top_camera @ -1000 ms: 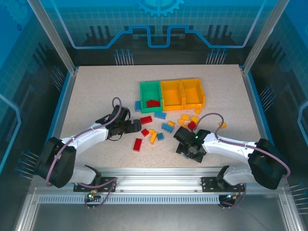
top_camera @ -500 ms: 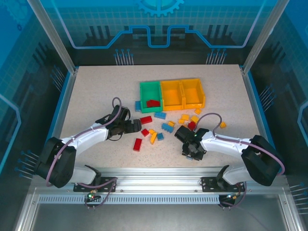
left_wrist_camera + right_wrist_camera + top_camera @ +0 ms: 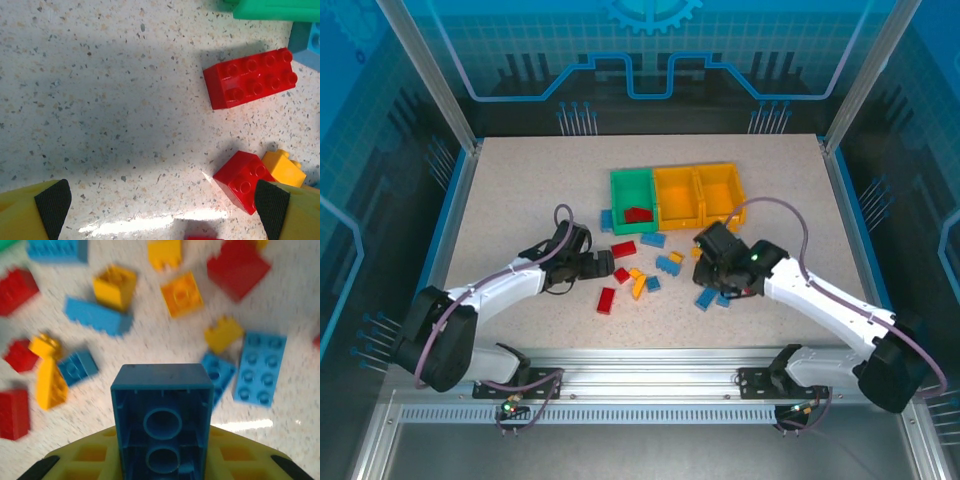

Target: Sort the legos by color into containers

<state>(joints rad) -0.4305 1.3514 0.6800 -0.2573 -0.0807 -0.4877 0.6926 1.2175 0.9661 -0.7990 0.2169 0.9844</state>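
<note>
Step in hand: carrying one blue brick to a bin; it is gripped but not yet binned.
Right pincer [image 3: 718, 250]: pressed onto the held blue brick [image 3: 161, 415], studs pointing away from the wrist camera; it hangs near the green bin [image 3: 634, 192], off its near-right corner and above the scattered pile.
Left pincer [image 3: 161, 204]: spread wide and holding nothing, low over the counter [image 3: 520, 190] in front of the green bin, with a long red brick [image 3: 250, 77] between it and the bin.
Next move, my reading: swing the brick over a bin rim and let go. The green bin already holds a red brick [image 3: 638, 214], so blue likely belongs in one of the two orange-yellow bins [image 3: 678, 195]. I cannot tell which.
Bins: three in a joined row, with one green at the left end and two orange-yellow to its right.
Red bricks: about six, five loose on the counter and one inside the green bin.
Blue bricks: about seven counting the held one, with one just beside the green bin's left wall.
Yellow bricks: five or six in the blurred right wrist view, so the count is uncertain.
</note>
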